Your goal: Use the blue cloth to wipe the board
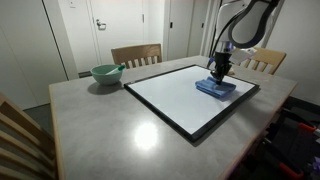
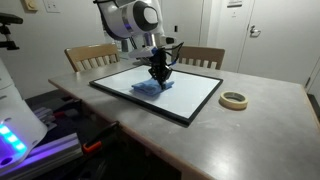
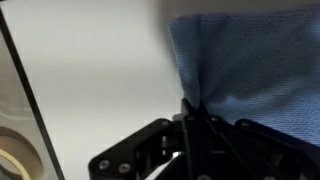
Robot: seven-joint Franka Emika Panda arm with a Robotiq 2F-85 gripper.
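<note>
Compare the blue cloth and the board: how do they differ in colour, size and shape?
Colour: the blue cloth is plain blue; the board is glossy white with a thin black frame. Size: the cloth covers only a small part of the board. Shape: the cloth is bunched where the claw pinches it; the board lies flat. Both lie over the grey table.

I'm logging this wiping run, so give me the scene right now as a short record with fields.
board: white, black frame, flat on the table
cloth: blue, on the board near one corner
pincer: down on the cloth; the wrist view shows fabric bunched between its fingers
bowl: green, on the table, off the board
tape roll: on the table beside the board
</note>
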